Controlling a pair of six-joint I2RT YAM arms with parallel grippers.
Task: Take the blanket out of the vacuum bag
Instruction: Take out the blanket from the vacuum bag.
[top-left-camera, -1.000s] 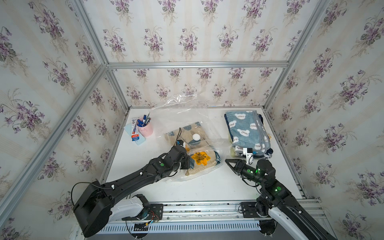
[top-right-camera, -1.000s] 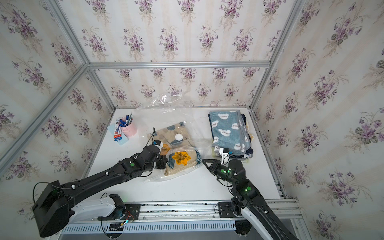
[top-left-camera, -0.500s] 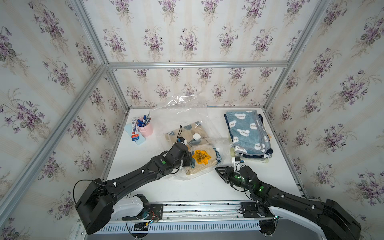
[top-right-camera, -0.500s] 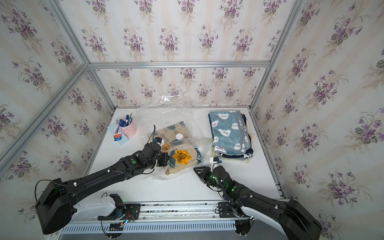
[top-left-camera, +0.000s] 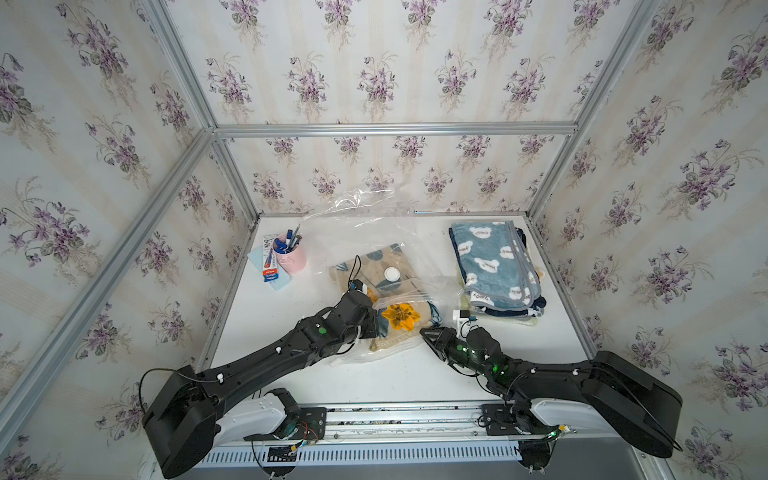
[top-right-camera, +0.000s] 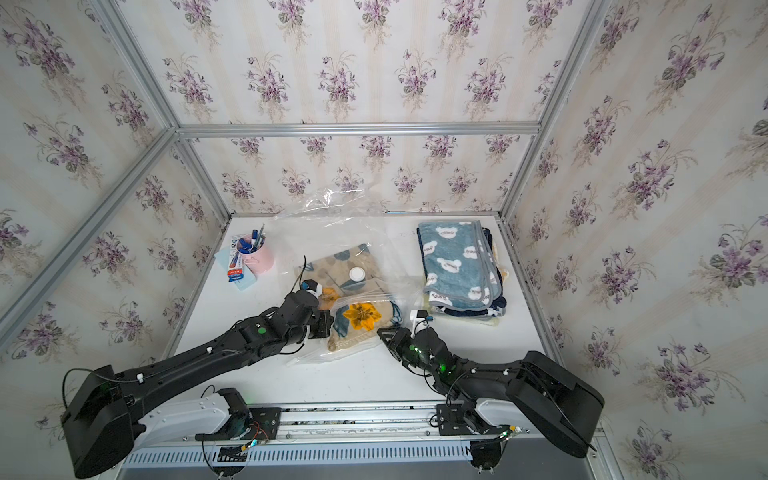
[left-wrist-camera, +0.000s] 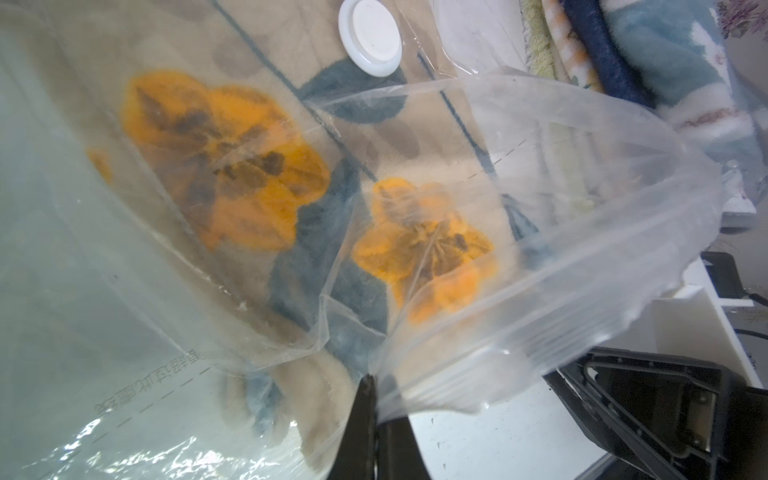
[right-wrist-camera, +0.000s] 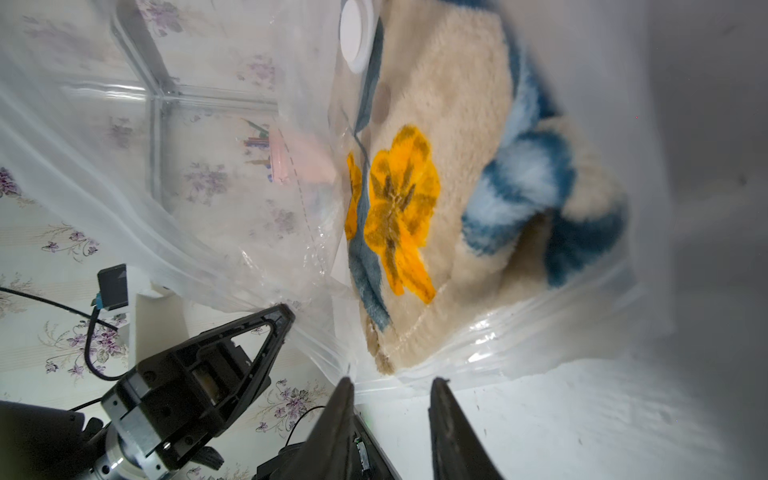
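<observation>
Right hand (top-left-camera: 428, 332) is coming in low toward the near edge of the vacuum bag (top-left-camera: 365, 237) in both top views. A second ago it was standing higher, close by the stack of folded blankets (top-left-camera: 494, 266); its arm is now stretching almost flat over the surface (top-left-camera: 395, 382). The tips are stopping just short of the plastic, not touching as far as I can tell. Left hand (top-left-camera: 374, 324) is staying put at the bag's near corner, mostly hidden under its own wrist. The floral blanket (top-left-camera: 401, 318) is lying inside the bag, unshifted since a second ago, with the white valve disc (top-left-camera: 391, 274) resting over it.

Left wrist view: the left hand (left-wrist-camera: 374, 384) is clamping a fold of the clear film, jaws fully together on it, and is holding the zip-seal edge (left-wrist-camera: 561, 320) up in an open loop. The blanket (left-wrist-camera: 232, 166) is showing through the plastic behind. The right hand (left-wrist-camera: 648, 399) is waiting just beside the mouth.

Right wrist view: the right hand (right-wrist-camera: 390, 380) is widening, jaws partly apart with nothing between them. The bag's rim and the beige hem of the blanket (right-wrist-camera: 436, 208) are sitting just beyond the tips.

Reading: one hand is keeping the mouth lifted while the other is lining up, probably to go in for the hem or to take the opposite lip. The pull-out itself is not yet begun.
</observation>
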